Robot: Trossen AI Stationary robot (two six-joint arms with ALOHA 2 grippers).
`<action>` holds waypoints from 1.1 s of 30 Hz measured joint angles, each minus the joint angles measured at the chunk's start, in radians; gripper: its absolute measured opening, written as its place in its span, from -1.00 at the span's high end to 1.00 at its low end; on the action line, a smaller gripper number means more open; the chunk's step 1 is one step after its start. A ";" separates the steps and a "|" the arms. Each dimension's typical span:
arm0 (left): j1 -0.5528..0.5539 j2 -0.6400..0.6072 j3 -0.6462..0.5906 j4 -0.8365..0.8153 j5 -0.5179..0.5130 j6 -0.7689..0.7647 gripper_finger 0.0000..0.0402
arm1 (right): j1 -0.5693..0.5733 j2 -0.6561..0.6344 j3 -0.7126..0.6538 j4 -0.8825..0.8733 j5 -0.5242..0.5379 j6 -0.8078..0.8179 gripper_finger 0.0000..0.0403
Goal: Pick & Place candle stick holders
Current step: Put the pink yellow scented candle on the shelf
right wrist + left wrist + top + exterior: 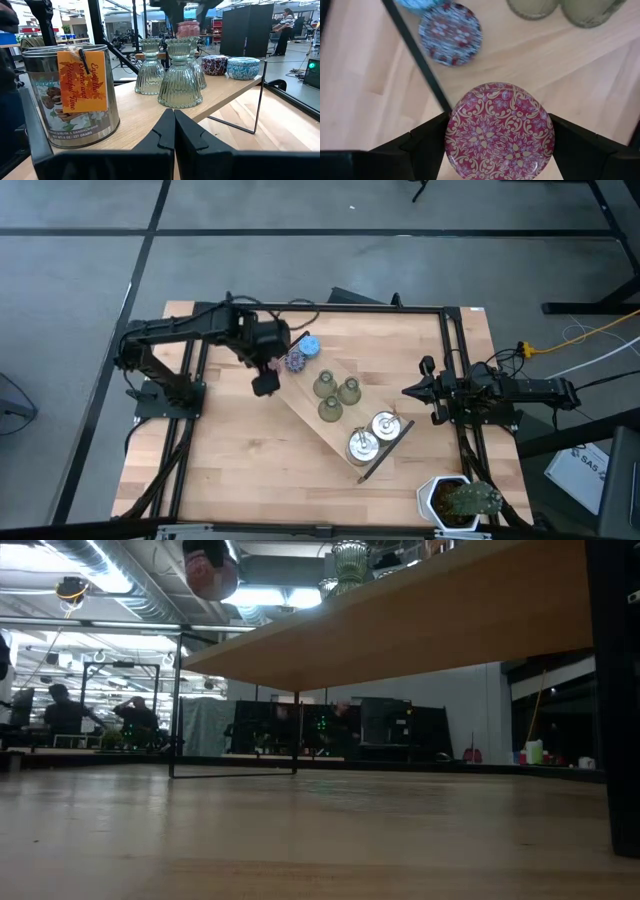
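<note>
Gripped between the fingers of the left gripper is the pink candle stick holder, its round lid covered in a red and cream floral scroll pattern; the fingers are closed against its sides. In the high view this gripper is seen held above the far-left end of the long wooden tray, which lies diagonally on the desk.

On the tray, the purple holder and the blue holder sit side by side at the far end, the three olive-green ribbed holders are clustered in the middle, and the two silver tins stand at the near end. A potted plant in a white pot stands at the desk's near-right corner.

The right gripper is parked at the desk's right edge with its fingers pressed together, holding nothing.

The right wrist view shows writing: an orange tag on the nearer silver tin reads "Enjoy the Serene and Peaceful Time", and the tin's printed label ends in "227 GRAMS"; the brand line cannot be read. That view also shows the green holders' bell shape, which is lost from above, and a person in the room behind.

The low view shows the tray from beneath, with the pink holder above it.
</note>
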 joint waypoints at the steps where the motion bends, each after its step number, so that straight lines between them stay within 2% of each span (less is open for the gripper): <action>1: -0.013 0.000 -0.008 0.006 0.000 -0.030 -0.51 | 0.000 0.000 0.000 0.000 0.000 0.000 1.00; 12: -0.085 0.014 -0.069 0.048 -0.078 -0.333 -0.51 | 0.000 0.000 0.000 0.000 0.000 0.000 1.00; 24: -0.086 0.096 -0.070 0.082 -0.055 -0.475 -0.51 | 0.000 0.000 0.000 0.000 0.000 0.000 1.00; 33: -0.083 0.142 -0.070 0.073 -0.056 -0.517 -0.51 | 0.000 0.000 0.000 0.000 0.000 0.000 1.00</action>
